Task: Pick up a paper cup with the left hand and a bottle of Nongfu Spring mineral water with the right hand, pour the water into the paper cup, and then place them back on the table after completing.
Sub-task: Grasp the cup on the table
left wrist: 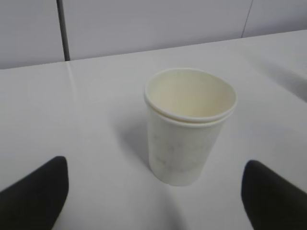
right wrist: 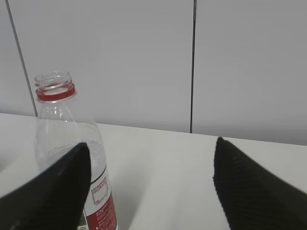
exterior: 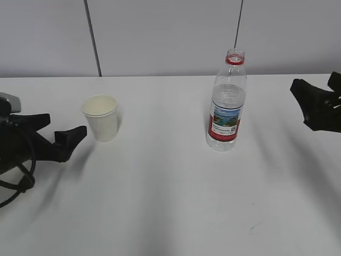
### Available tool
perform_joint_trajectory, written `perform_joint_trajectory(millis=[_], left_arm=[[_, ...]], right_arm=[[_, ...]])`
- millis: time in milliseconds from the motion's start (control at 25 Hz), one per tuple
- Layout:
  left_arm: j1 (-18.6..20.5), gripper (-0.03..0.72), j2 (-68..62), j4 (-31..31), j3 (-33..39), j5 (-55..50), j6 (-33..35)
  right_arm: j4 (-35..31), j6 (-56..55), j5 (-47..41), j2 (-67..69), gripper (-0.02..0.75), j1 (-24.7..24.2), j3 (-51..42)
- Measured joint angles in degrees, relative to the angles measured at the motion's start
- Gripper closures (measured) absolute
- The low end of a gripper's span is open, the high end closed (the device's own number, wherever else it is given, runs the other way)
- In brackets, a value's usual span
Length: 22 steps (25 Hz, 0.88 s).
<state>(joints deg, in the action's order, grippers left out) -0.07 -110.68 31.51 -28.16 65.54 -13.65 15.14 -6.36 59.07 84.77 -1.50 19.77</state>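
A cream paper cup (exterior: 101, 117) stands upright on the white table (exterior: 170, 202), left of centre. It looks empty in the left wrist view (left wrist: 189, 124). My left gripper (exterior: 64, 133) is open, low by the table, just left of the cup; its fingertips (left wrist: 41, 191) are just short of the cup, not touching. An uncapped clear bottle (exterior: 227, 101) with a red neck ring and red label stands right of centre, holding clear water (exterior: 229, 96). My right gripper (exterior: 314, 101) is open, well right of the bottle. In the right wrist view the bottle (right wrist: 62, 124) sits behind the left fingertip (right wrist: 53, 191).
A grey panelled wall (exterior: 170, 32) runs behind the table's far edge. A small dark scuff mark (exterior: 256, 228) lies on the table near the front right. Black cables (exterior: 16, 181) hang by the left arm.
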Motion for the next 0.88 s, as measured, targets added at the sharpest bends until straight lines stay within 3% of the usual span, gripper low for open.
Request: perform_joint_trajectory(millis=[440, 880], left_arm=[[-8.57, 0.049, -12.08, -5.29, -12.55, -0.06, 0.0], [-11.77, 0.119, -18.67, -11.2, -20.51, -0.11, -0.01]], right_arm=[[0.0, 0.11, 0.08, 0.0, 0.15, 0.0, 0.0], [0.0, 0.3, 0.13, 0.0, 0.15, 0.0, 0.0]])
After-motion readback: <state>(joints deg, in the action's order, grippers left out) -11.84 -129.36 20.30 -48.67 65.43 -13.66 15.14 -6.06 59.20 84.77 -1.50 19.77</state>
